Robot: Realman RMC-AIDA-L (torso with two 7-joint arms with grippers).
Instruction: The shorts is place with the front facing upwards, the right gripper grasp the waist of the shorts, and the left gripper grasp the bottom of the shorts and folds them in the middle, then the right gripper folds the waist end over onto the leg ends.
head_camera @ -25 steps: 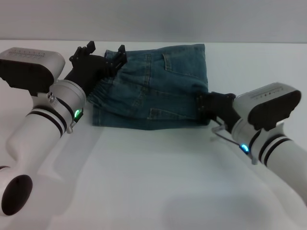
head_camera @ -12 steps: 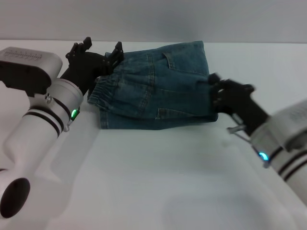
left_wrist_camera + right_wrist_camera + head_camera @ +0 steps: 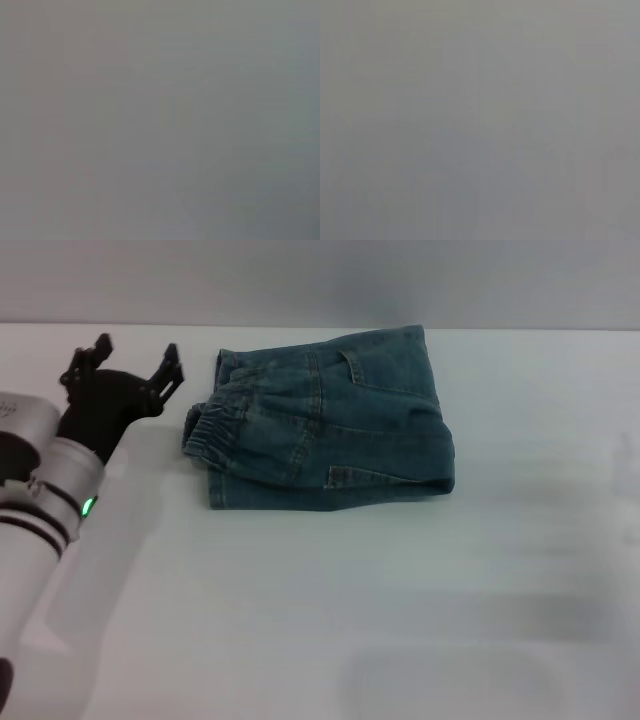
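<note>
While the shorts [image 3: 325, 420] lie folded into a compact, roughly rectangular bundle on the white table [image 3: 330, 620], toward its far side and a little left of centre, nothing touches them. Their gathered elastic waistband [image 3: 205, 430] shows at the left edge of the bundle, puckered and dark, and a stitched pocket [image 3: 350, 365] sits on the upper layer near the far edge. The right side of the bundle ends in a rounded fold, and the near edge runs fairly straight with a seam line along it. The leg ends cannot be picked out with certainty among the stacked layers. The left gripper [image 3: 125, 370] hovers to the left of the shorts, near the waistband but apart from it, with a strip of bare table between them; its black fingers [image 3: 168, 365] are spread wide and hold nothing. Behind it the white arm with black bands and a green light [image 3: 88, 506] runs down toward the lower left corner of the head view. The right gripper does not appear in the head view. Both wrist views give only a plain grey field in which no object can be made out.
</note>
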